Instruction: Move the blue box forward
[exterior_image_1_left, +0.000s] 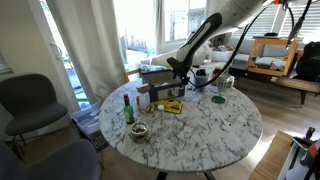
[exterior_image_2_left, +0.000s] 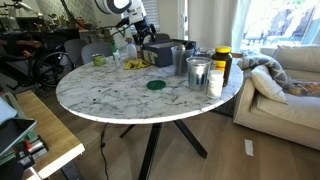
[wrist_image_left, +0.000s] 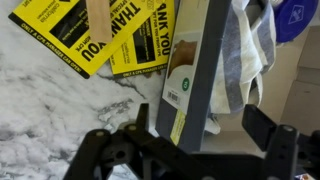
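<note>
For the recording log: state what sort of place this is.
Probably a home living room, perhaps a lounge: a sofa, a grey armchair and long curtains at tall windows stand near the round marble table.

Premises: a domestic living room. Evidence: a round marble-topped table (exterior_image_1_left: 205, 130) stands on wood flooring (exterior_image_2_left: 215, 150). A pale upholstered sofa (exterior_image_2_left: 290, 85) sits just beyond one table edge, and grey armchairs (exterior_image_1_left: 25, 100) stand near another. Full-length curtains (exterior_image_1_left: 95, 45) hang beside tall windows (exterior_image_1_left: 135, 25). Dark clutter (exterior_image_2_left: 40, 45) behind the far edge is indistinct.
</note>
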